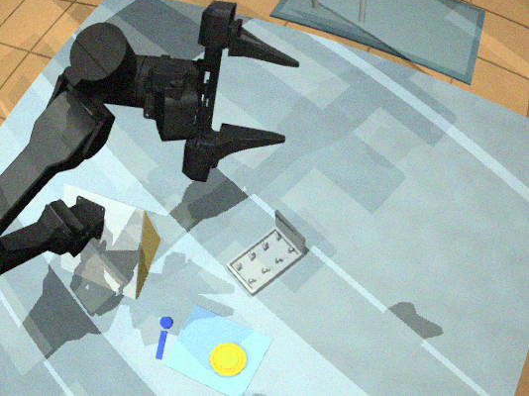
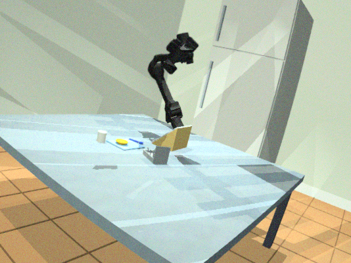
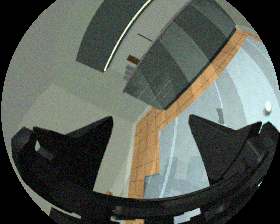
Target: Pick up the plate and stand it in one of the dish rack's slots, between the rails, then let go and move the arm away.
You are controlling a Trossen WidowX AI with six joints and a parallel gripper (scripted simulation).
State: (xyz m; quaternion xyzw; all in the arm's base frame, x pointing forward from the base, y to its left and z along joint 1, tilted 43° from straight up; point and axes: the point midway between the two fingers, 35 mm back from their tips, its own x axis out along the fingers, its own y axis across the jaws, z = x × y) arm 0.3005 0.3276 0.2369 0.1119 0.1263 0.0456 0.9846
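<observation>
the fridge [image 2: 259, 70] stood behind the hand, against the wall. the bench [image 1: 396, 180] lay well below the hand, carrying everything else. the arm [image 2: 163, 80] rose from its base by a tan wedge block [image 1: 148, 249] and bent over high above the bench. the hand [image 1: 284, 102] was spread wide and released, nothing between its two dark pointed fingers [image 1: 267, 55], which aimed out over the bench. the dish rack [image 1: 269, 260] sat flat on the bench far beneath the hand and a little ahead of it. a pale blue mat [image 1: 198, 353] lay past the rack on the near side. the plate [image 1: 228, 358], yellow and round, rested flat on that mat, well apart from the hand. a blue pen-like stick [image 1: 162, 339] lay just beside the mat's edge. a white cup [image 2: 102, 136] stood near the mat.
</observation>
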